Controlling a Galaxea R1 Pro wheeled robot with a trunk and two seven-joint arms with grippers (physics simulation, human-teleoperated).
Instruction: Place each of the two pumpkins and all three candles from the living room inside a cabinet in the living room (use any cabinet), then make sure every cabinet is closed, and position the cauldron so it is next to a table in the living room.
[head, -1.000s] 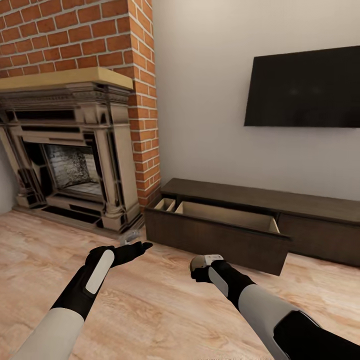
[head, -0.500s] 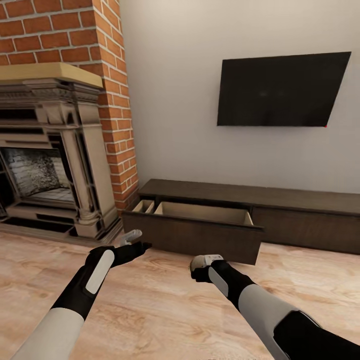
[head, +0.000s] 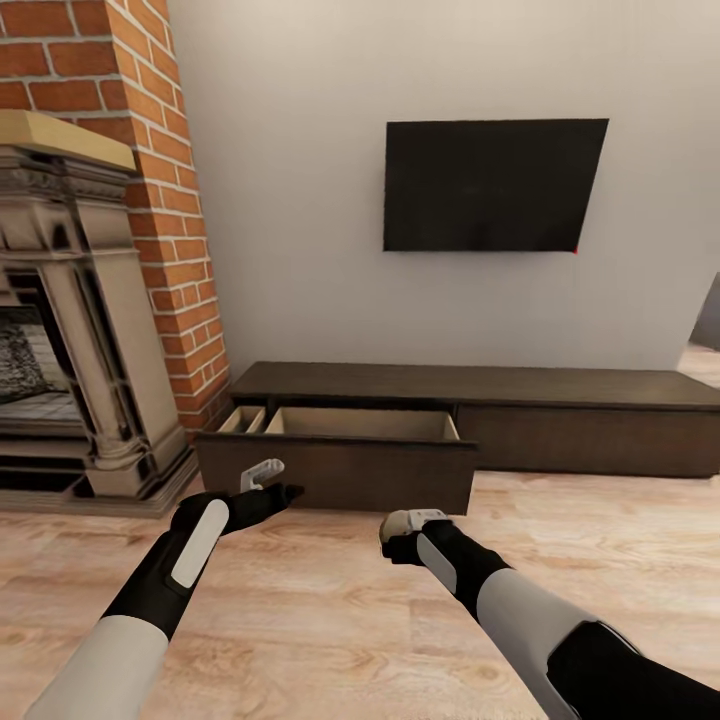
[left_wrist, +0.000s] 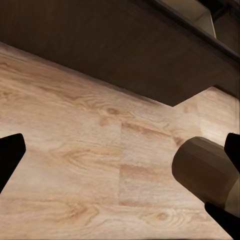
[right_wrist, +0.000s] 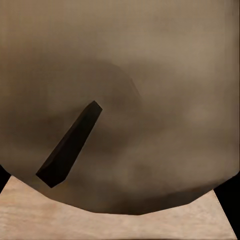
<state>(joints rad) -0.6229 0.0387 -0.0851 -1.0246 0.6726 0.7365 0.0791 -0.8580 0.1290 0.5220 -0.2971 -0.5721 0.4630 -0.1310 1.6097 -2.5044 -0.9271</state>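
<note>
Wood floor (head: 320, 610), TV wall ahead. Candle (head: 402, 522) is clamped in the right gripper (head: 408, 530); its top and wick face the right wrist view. Left gripper (head: 268, 478) is spread wide, holding nothing. Cabinet (head: 480, 420) has its left drawer (head: 340, 470) pulled out, just ahead of both hands. Step: carrying the candle in. Next, likely close in, lift over the drawer front and release. Versus earlier: view has swung right, fireplace (head: 70, 330) sliding off to the left.

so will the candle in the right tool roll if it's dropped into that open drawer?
Probably rolls if it lands sideways: the candle looks like a round stubby cylinder. On its flat end it should sit stable. It looks rigid, and the drawer walls should contain it.
</note>
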